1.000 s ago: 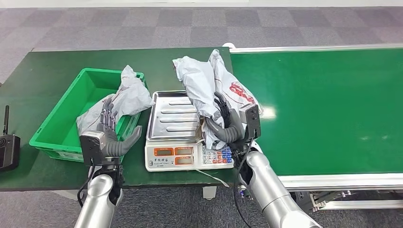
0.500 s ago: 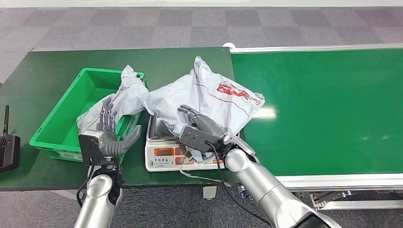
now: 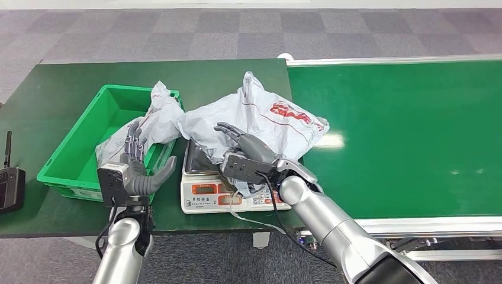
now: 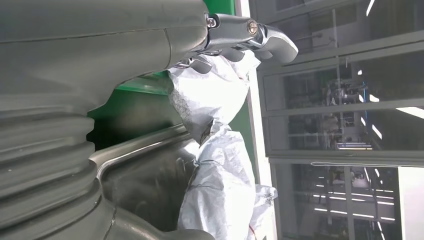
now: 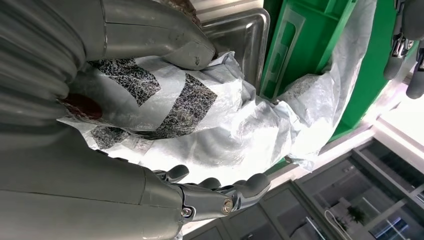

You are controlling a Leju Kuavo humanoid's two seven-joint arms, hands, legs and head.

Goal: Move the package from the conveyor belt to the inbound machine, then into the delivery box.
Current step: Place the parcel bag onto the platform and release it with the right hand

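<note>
The package (image 3: 269, 121), a crumpled grey-white bag with red print, lies across the steel tray of the weighing scale (image 3: 204, 192), the inbound machine. My right hand (image 3: 245, 155) rests on its near side with fingers stretched out. In the right wrist view the thumb (image 5: 192, 50) touches the package (image 5: 175, 115) while the fingers (image 5: 225, 197) stand straight and apart from it. My left hand (image 3: 135, 168) hovers open at the near rim of the green delivery box (image 3: 71, 157), holding nothing. Its fingers (image 4: 250, 37) are spread in the left wrist view.
Another grey bag (image 3: 151, 124) lies in the green box, draped over its right wall and touching the package. The green conveyor belt (image 3: 408, 130) runs to the right of the scale. A black handset (image 3: 10, 186) sits at the table's left edge.
My right hand swung the package from upright on the scale down flat onto the tray. The left hand has not moved.
</note>
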